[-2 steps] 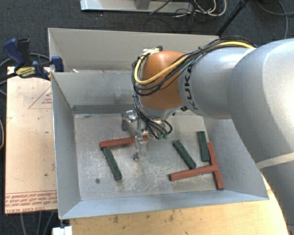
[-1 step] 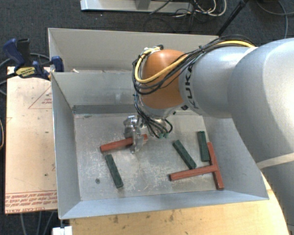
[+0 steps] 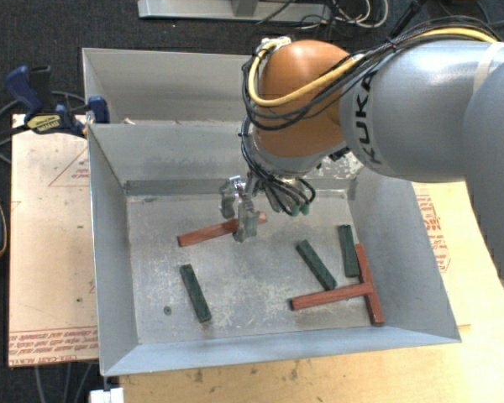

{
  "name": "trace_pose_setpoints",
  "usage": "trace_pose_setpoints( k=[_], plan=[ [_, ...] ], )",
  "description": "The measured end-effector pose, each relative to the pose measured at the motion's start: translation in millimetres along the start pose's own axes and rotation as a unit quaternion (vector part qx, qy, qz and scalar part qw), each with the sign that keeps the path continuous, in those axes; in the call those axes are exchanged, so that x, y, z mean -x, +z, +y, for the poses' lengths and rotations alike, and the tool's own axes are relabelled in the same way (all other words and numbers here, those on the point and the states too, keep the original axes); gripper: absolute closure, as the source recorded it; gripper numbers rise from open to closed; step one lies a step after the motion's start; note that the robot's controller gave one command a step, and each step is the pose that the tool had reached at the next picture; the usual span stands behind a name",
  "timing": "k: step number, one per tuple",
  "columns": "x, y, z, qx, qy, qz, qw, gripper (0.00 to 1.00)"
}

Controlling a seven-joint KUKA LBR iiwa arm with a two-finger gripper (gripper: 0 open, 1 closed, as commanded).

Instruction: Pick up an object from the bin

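Observation:
My gripper (image 3: 242, 222) hangs over the middle of the bin, its fingers pointing down at the right end of a reddish-brown flat stick (image 3: 205, 235). That stick lies slanted on the bin floor, and the fingers stand on either side of its right end. A dark green bar (image 3: 196, 293) lies to the lower left of the gripper. Another dark green bar (image 3: 316, 264) lies to its lower right.
Further right lie a third dark green bar (image 3: 348, 251) and a reddish-brown T-shaped piece (image 3: 344, 294) near the bin's right wall. The arm with its orange cover and cables hangs over the bin's back right part.

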State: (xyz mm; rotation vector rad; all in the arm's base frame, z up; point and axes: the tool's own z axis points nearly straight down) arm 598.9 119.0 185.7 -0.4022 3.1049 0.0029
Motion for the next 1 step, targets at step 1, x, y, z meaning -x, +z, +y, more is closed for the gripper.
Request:
trace_pose_setpoints(
  k=[1],
  plan=[
    [1.4, -160.7, 4.3, 0.000, 0.010, -0.0012, 1.0000, 1.00]
  ],
)
